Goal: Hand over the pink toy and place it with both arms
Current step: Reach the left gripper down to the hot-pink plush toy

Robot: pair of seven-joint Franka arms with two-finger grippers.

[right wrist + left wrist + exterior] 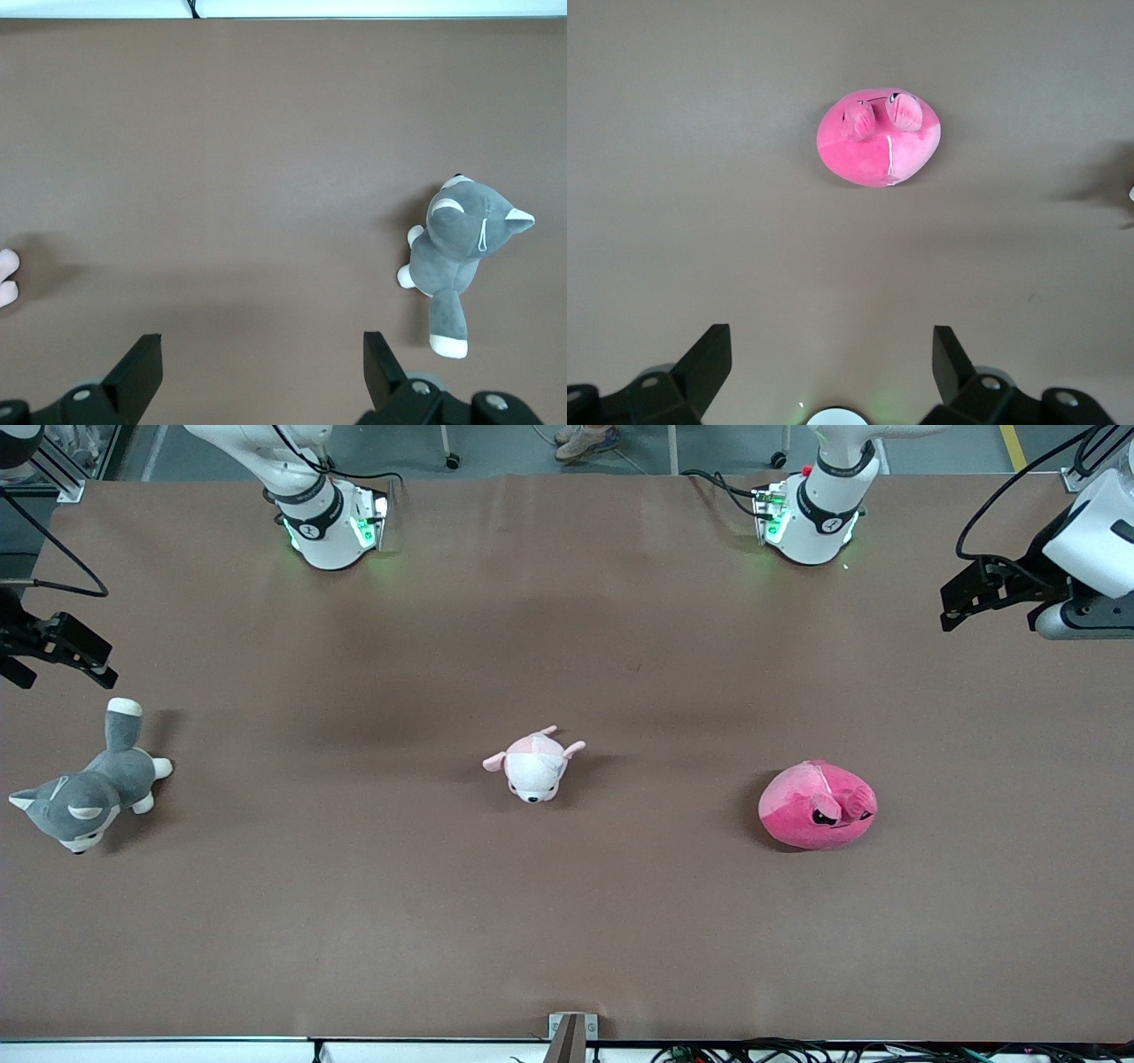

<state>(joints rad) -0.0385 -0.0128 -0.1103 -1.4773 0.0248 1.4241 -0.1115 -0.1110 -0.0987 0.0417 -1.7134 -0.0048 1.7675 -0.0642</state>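
pink toy [817, 806] untouched | pale plush [534, 764] mid-table | grey plush [84, 793]

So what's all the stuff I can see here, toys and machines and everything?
pink toy: one, hot pink, toward the left arm's end of the table.
small plush: one, pale pink and white, mid-table.
grey plush: one, grey and white, toward the right arm's end.
table: one, brown.
cables: a bundle, black, along the table edge nearest the front camera.
left gripper: one, black, open, above the left arm's end of the table, waiting.
right gripper: one, black, open, above the right arm's end.
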